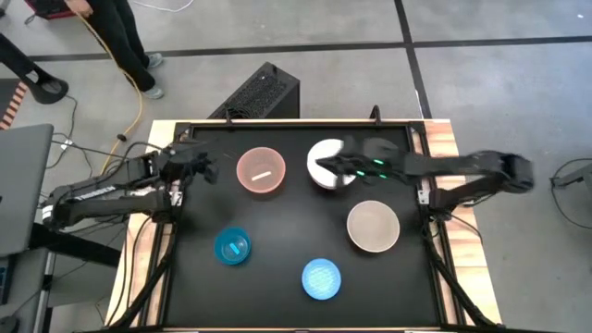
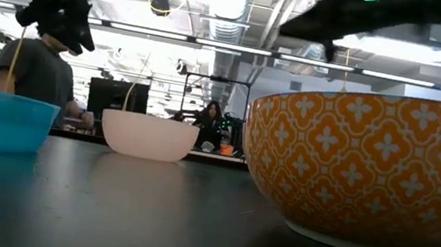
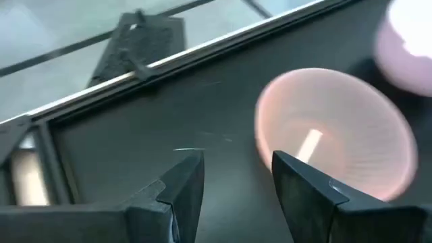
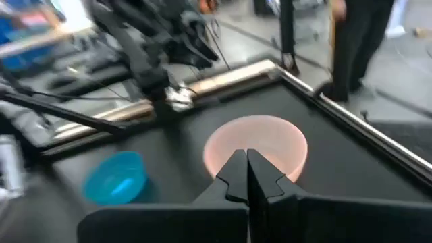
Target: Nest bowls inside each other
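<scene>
Five bowls stand rim up on the black table. The pink bowl (image 1: 261, 170) and the white bowl (image 1: 335, 179) are at the far middle, the beige bowl (image 1: 373, 227) is at the right, and two blue bowls (image 1: 231, 247) (image 1: 321, 278) stand nearer. My left gripper (image 1: 209, 170) hangs open above the table, just left of the pink bowl (image 3: 337, 128), with nothing between its fingers (image 3: 236, 169). My right gripper (image 1: 324, 165) is shut and hovers high over the white bowl, hiding part of it. In its wrist view it (image 4: 246, 165) points toward the pink bowl (image 4: 260, 138).
A raised rail (image 1: 296, 122) runs along the table's far edge, with wooden strips at the sides (image 1: 444, 139). A black box (image 1: 264, 92) stands on the floor behind the table. A person's legs (image 1: 120, 42) show at the far left. A laptop (image 1: 23, 185) sits left of the table.
</scene>
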`<control>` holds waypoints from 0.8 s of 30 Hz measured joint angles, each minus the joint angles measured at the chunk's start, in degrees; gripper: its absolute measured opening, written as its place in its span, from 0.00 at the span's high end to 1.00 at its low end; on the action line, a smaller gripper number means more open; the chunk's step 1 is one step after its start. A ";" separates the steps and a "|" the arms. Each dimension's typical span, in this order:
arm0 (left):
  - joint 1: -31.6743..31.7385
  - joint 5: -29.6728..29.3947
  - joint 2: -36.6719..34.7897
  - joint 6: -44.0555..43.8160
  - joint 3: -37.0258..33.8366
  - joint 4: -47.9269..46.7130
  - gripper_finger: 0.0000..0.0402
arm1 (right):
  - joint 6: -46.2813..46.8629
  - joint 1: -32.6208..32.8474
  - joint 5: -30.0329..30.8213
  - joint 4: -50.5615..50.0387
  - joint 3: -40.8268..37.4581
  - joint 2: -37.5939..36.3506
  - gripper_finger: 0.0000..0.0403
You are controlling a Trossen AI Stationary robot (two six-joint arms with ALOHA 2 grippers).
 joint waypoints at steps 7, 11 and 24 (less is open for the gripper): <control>6.43 5.99 3.97 3.63 0.05 -0.01 0.59 | -0.12 -2.46 0.01 -15.13 25.18 22.98 0.99; 7.43 8.51 4.27 4.30 0.05 -0.02 0.59 | -0.15 -3.82 -0.01 -26.32 39.54 33.44 0.94; 7.43 9.19 4.13 3.79 0.05 -0.24 0.59 | 1.83 -8.46 0.43 -44.50 65.65 53.32 0.57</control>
